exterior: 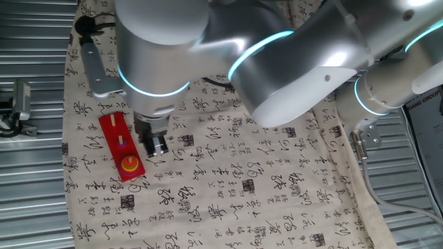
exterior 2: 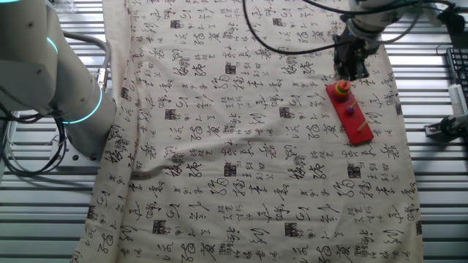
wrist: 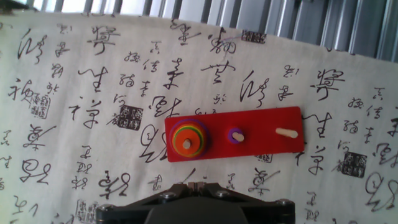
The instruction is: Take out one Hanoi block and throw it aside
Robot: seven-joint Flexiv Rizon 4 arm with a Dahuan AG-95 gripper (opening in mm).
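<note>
The orange-red Hanoi block (wrist: 194,148) lies on top of a stack of coloured discs on the left peg of the long red peg board (wrist: 261,148). The stack also shows in one fixed view (exterior: 129,164) and in the other fixed view (exterior 2: 341,90). A small purple disc (wrist: 236,135) sits on the middle peg, and the right peg (wrist: 286,132) is bare. My gripper (wrist: 198,185) is shut and empty. It hangs above the cloth just beside the board (exterior: 156,145), near the stack end (exterior 2: 352,69), and touches nothing.
A cream cloth with black calligraphy (exterior: 263,187) covers the table. Ribbed metal shows past its edges (exterior: 28,194). A grey metal bracket (exterior: 93,66) is attached to my arm. Cables (exterior 2: 292,44) run over the cloth near the gripper.
</note>
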